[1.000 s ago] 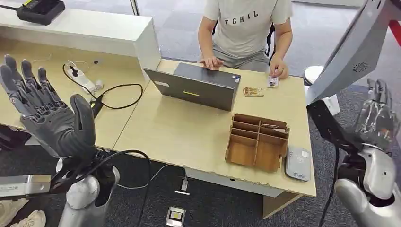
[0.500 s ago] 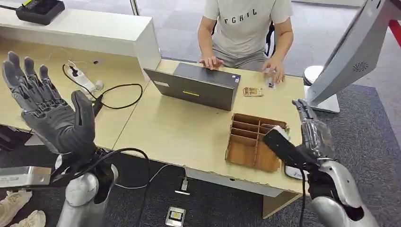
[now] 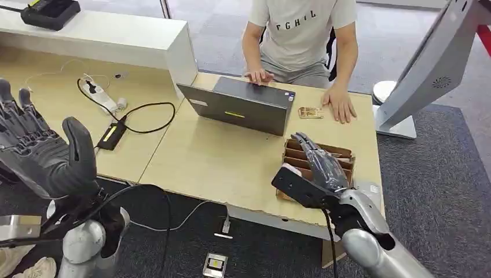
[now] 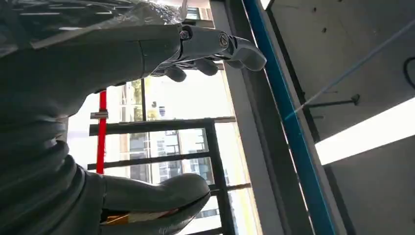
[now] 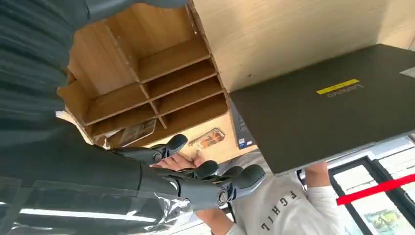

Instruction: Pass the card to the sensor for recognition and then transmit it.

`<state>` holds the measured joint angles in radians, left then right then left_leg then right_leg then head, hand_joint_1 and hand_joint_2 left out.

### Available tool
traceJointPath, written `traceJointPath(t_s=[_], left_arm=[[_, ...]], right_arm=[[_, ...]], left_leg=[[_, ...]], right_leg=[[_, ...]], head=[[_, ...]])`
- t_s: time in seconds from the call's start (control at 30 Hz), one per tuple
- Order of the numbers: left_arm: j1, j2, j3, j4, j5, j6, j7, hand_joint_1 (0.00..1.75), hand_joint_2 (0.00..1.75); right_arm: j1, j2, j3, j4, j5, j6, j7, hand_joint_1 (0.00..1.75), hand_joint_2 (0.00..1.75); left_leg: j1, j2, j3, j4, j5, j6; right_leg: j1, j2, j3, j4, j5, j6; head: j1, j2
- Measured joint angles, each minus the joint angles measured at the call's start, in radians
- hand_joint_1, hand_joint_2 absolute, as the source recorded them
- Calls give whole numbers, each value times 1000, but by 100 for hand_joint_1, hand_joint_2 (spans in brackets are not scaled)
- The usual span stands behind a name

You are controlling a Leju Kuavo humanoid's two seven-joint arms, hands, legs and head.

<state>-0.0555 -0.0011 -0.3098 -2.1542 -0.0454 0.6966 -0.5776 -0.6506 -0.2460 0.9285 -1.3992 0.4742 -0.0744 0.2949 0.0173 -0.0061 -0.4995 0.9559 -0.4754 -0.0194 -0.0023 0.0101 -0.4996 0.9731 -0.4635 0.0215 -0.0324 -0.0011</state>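
Pale wooden desk (image 3: 231, 162); grey laptop (image 3: 240, 104) far centre. Brown wooden slotted organizer (image 3: 301, 182) near right, card (image 5: 138, 131) in far slot. Right hand (image 3: 321, 162) above organizer, fingers spread, empty. Left hand (image 3: 40, 150) raised near left, fingers apart, empty.

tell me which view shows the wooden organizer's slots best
The right wrist view: the wooden organizer is close and its dividers are plain. The head view shows it partly hidden behind the right hand. The left wrist view faces windows instead.
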Motion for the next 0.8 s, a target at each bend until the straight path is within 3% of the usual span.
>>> traceJointPath(t_s=[0.27, 0.43, 0.53, 0.8], left_arm=[[9, 0, 6, 0, 8, 0, -30, 0, 175], [20, 0, 6, 0, 11, 0, -31, 0, 175], [20, 0, 3, 1, 19, 0, -29, 0, 175], [-7, 0, -20, 11, 37, 0, -22, 0, 175]], right_arm=[[-60, 18, 22, 119, 141, -141, 110, 0, 175], [-72, -20, -15, 148, 270, -229, 216, 0, 175], [-68, -52, -54, 146, 340, -232, 269, 0, 175], [-1, -102, -120, 138, 364, -171, 293, 0, 175]], left_leg=[[0, 0, 0, 1, 0, 0], [0, 0, 0, 2, 0, 0], [0, 0, 0, 2, 0, 0], [0, 1, 0, 2, 0, 0]], right_leg=[[0, 0, 0, 0, 0, 0], [0, 0, -1, -1, 0, 0], [0, 0, -1, -1, 0, 0], [0, 1, -1, -1, 0, 0]], head=[[0, 0], [0, 0], [0, 0], [0, 0]])
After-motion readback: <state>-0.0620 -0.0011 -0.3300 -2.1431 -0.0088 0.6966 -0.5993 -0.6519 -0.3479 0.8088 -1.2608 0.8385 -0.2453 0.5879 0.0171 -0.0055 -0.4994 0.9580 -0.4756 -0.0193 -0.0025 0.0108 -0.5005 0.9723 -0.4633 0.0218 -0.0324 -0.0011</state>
